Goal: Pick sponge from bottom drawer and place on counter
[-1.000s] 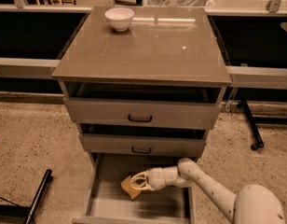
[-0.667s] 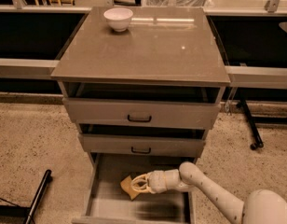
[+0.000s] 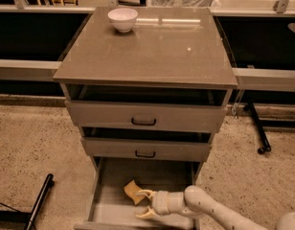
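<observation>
Small pale-yellow soft sponge block (image 3: 132, 191) lies on the grey floor of the pulled-out bottom drawer (image 3: 109, 210), the lowest of three. Cream two-finger gripper (image 3: 141, 204) is inside that drawer, reaching in from the right, fingers (image 3: 146, 193) spread wide, holding nothing. Sponge sits with its right part under the upper fingertip; touching or a hair apart, cannot tell. It is not between the fingers and is apart from the lower one. Glossy grey-brown counter slab (image 3: 152, 51) is well above the fingers, with a white round bowl (image 3: 122, 19) on it.
</observation>
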You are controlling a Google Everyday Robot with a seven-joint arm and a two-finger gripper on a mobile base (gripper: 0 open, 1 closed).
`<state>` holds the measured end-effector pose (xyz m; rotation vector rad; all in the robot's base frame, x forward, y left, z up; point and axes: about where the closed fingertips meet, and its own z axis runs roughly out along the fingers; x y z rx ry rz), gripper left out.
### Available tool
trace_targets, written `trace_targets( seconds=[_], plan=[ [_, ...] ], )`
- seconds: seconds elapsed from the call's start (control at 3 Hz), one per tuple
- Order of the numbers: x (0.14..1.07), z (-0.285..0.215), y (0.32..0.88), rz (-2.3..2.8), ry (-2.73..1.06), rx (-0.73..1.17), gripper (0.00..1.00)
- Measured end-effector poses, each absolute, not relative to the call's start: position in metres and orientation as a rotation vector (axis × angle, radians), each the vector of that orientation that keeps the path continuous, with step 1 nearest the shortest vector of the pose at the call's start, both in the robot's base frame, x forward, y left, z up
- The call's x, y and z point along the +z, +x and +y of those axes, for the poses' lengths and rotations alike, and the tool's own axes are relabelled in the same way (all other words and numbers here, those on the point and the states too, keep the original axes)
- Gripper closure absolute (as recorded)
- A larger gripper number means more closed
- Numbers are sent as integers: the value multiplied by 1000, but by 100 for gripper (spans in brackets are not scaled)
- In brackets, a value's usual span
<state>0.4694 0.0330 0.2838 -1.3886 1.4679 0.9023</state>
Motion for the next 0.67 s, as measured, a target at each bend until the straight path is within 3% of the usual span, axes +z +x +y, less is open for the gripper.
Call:
trace_targets(
  seconds=[0.33, 0.67],
  plan=[
    [237, 47, 445, 1661, -1322, 904, 0],
    [230, 43, 461, 1708, -1283, 838, 0]
  ],
)
